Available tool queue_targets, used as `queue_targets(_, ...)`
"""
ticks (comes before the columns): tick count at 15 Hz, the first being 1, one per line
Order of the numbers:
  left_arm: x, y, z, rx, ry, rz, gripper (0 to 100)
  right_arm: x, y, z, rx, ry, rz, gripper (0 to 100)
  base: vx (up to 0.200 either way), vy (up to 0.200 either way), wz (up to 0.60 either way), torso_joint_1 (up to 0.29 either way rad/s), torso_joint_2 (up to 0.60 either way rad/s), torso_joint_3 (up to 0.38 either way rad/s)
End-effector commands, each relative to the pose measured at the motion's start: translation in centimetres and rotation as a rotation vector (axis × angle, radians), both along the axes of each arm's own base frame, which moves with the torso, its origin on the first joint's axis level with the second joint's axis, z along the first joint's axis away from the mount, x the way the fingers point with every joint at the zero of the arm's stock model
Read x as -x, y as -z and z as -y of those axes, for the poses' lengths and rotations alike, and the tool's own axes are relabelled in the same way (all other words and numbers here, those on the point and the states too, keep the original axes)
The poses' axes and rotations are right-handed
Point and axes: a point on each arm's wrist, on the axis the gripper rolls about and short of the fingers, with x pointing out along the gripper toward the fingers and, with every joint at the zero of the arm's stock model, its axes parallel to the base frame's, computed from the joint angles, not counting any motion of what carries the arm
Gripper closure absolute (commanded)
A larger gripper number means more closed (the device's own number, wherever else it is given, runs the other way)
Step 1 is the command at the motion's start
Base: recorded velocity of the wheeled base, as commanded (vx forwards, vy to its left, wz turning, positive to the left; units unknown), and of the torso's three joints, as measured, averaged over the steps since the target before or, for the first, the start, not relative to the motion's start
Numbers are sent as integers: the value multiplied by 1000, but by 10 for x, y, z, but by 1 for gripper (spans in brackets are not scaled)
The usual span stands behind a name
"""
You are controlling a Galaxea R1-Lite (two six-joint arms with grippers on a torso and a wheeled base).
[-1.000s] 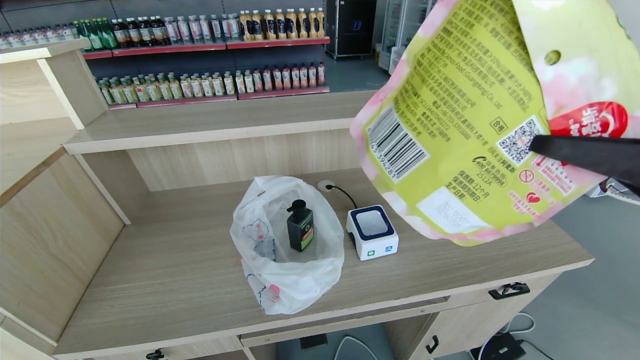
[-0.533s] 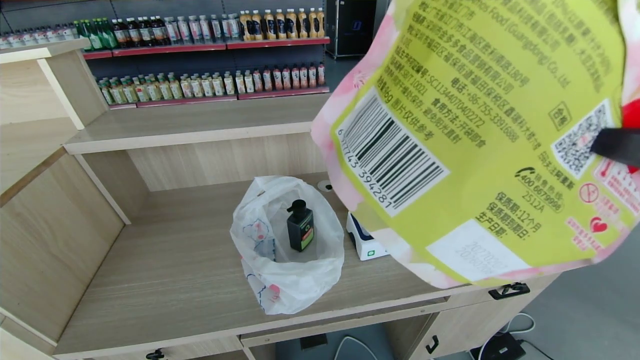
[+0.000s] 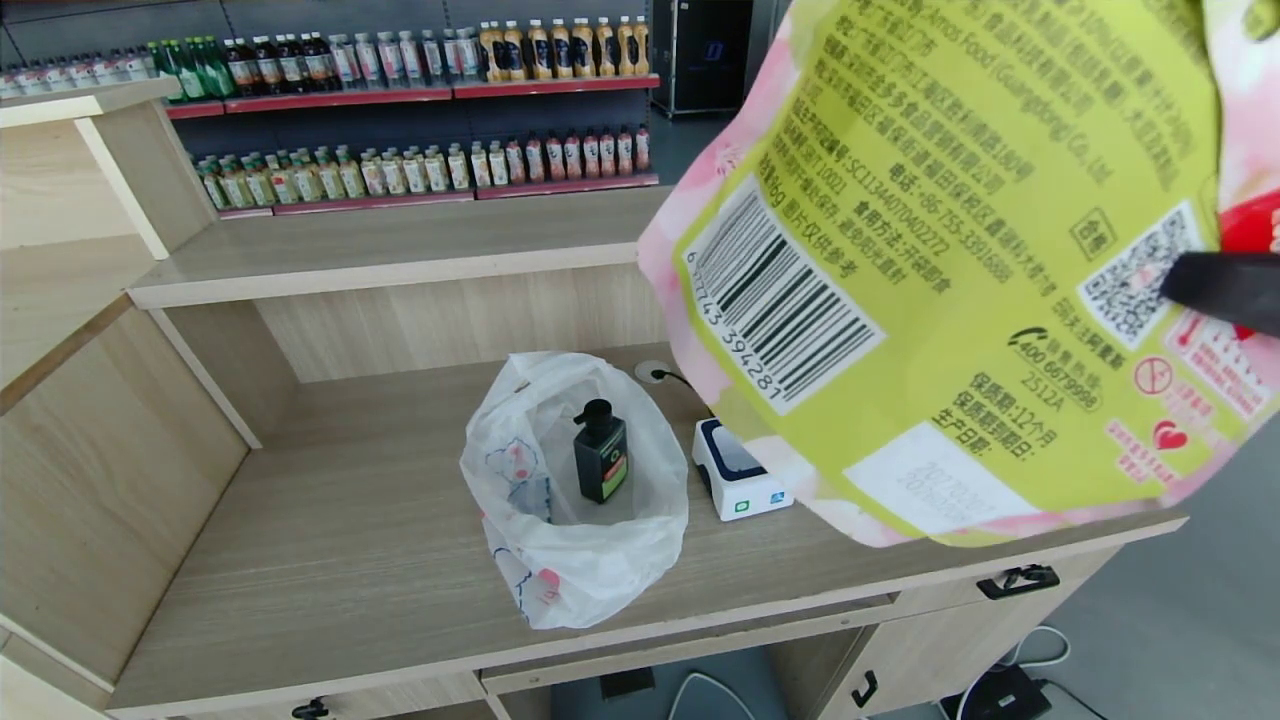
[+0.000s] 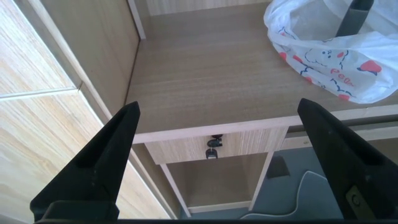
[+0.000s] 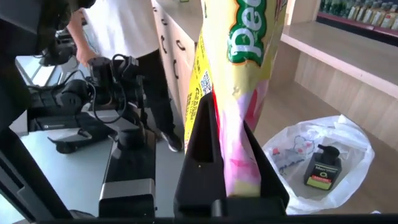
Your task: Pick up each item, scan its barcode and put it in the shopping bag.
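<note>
Bottle-lined shelves (image 3: 400, 95) behind wooden counter (image 3: 350, 530)

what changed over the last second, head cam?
The snack pouch, clamped in the right gripper throughout, swung toward the robot's left and closer to the camera, covering most of the scanner. It then eased back slightly, so more of the scanner shows again. Nothing was newly grasped or released. The shopping bag, the pump bottle inside it and the scanner stayed put.
</note>
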Motion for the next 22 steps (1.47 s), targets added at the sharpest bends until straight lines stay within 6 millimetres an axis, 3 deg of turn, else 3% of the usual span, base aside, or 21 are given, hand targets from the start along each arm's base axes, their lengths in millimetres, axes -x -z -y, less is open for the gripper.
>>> queue_targets(1, 0, 0, 0, 0, 0, 0, 0, -20, -3, -12, 11, 19, -13, 100, 0, 0, 0, 0, 0, 0)
queue_targets(5, 0, 0, 0, 0, 0, 0, 0, -37, -5, -25, 24, -13, -28, 100, 0, 0, 0, 0, 0, 0)
queue_targets(10, 0, 0, 0, 0, 0, 0, 0, -35, 2, -45, 51, -122, -62, 100, 0, 0, 0, 0, 0, 0)
queue_targets(22, 0, 0, 0, 0, 0, 0, 0, -31, -4, -48, 38, -183, -83, 100, 0, 0, 0, 0, 0, 0)
